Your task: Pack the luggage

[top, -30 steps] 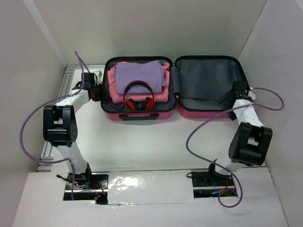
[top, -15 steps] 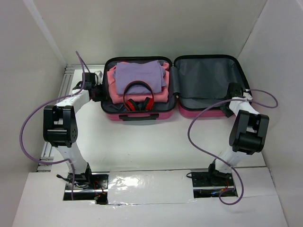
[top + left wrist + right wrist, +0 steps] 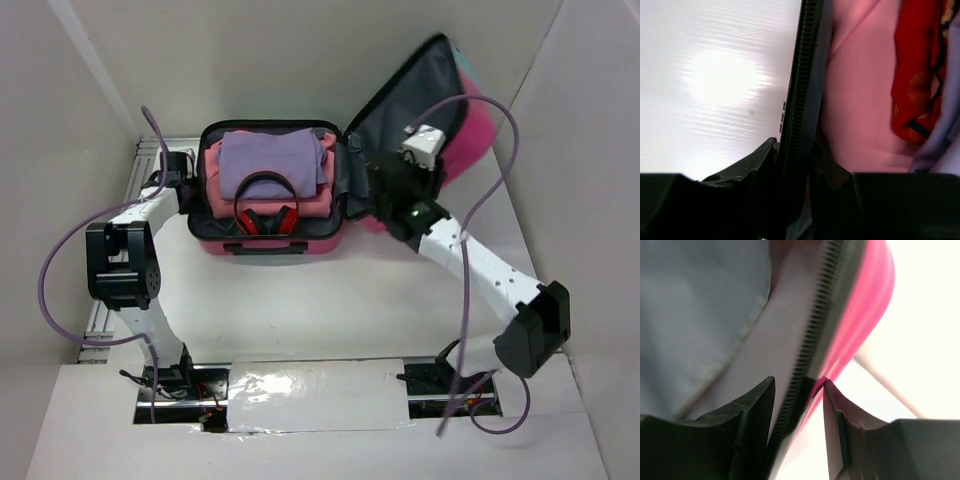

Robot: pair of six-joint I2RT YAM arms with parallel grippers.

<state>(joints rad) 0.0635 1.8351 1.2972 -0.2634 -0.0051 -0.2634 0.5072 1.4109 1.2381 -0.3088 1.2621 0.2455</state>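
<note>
The luggage [image 3: 268,240] lies open at the back of the table, pink shell, grey lining. Its left half holds folded pink clothes [image 3: 215,195], a purple garment [image 3: 270,155] and red headphones [image 3: 265,212]. My left gripper [image 3: 187,188] is shut on the left rim; in the left wrist view the zipper edge [image 3: 799,100] runs between its jaws [image 3: 795,150]. My right gripper [image 3: 380,188] grips the lid [image 3: 420,95], which stands raised and tilted. In the right wrist view the lid's zipper rim [image 3: 815,340] and pink shell [image 3: 872,300] sit between the jaws [image 3: 799,385].
White enclosure walls stand close on the left, back and right. An aluminium rail [image 3: 128,205] runs along the left wall. Purple cables [image 3: 480,210] loop from both arms. A foil-taped board [image 3: 320,395] covers the near edge by the arm bases.
The right arm has lifted the lid from lying flat on the right to standing tilted over the hinge. The luggage has slid a little left. The left gripper stays on the rim.
</note>
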